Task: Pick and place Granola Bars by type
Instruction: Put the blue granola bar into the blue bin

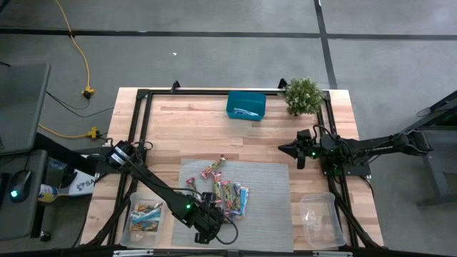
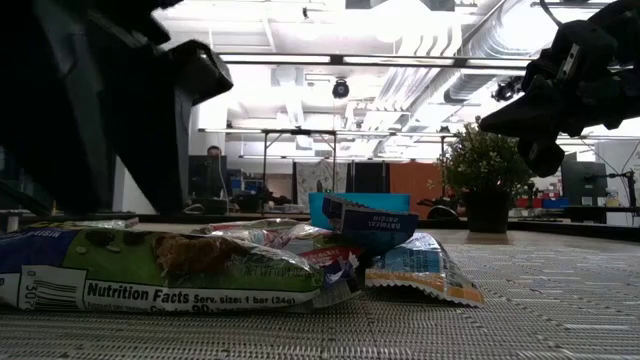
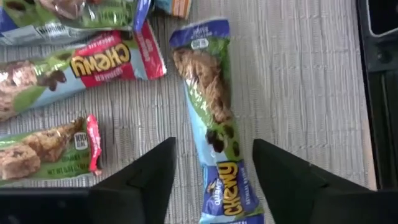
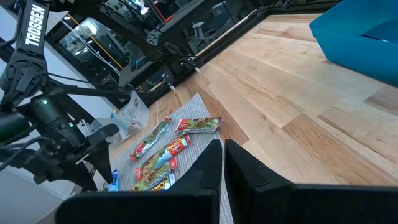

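Several granola bars [image 1: 227, 194] lie in a loose pile on the grey mat [image 1: 271, 207]. My left gripper [image 1: 207, 223] is low over the mat's near edge, open. In the left wrist view its fingers [image 3: 149, 180] stand on either side of a light-blue and green bar [image 3: 208, 106] that lies flat on the mat. Two red-ended bars [image 3: 93, 62] lie beside it. My right gripper [image 1: 289, 150] hangs shut in the air over bare wood, right of the mat and far from the bars.
A clear tub [image 1: 131, 207] at the near left holds some bars. A second clear tub [image 1: 307, 203] stands at the near right. A teal box [image 1: 246, 105] and a potted plant [image 1: 303, 95] stand at the far edge. A black frame rims the table.
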Controlling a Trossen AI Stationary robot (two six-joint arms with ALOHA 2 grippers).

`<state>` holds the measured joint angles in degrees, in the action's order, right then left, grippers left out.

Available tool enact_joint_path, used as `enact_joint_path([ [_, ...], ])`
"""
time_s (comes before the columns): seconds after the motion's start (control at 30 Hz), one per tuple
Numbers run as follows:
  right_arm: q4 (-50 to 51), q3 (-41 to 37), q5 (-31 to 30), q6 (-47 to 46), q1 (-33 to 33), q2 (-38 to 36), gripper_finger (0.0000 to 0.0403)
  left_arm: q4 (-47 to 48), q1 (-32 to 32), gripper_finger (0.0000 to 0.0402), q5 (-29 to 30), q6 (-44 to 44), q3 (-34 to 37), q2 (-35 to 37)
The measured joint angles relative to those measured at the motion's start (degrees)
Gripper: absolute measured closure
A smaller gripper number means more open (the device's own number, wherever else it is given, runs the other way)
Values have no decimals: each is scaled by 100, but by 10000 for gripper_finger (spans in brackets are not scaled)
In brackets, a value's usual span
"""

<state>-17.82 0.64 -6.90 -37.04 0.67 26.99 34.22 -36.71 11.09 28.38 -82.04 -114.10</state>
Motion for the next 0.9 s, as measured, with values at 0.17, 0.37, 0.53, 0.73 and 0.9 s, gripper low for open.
enact_joint_path([
  [0.17,0,-1,1,0,1,1,402,-5,33,128,-30,12,0,-45],
  [0.37,0,-1,0,-2,0,1,402,-84,70,98,-34,-9,-1,-125],
  [0.53,2,-1,1,-1,1,2,402,-153,76,96,-246,13,0,-266],
  [0.73,22,-1,0,-2,0,-8,402,-105,135,96,-358,203,-20,-387],
  [0.9,2,0,2,-2,0,2,402,-26,186,96,-348,297,-30,-409],
])
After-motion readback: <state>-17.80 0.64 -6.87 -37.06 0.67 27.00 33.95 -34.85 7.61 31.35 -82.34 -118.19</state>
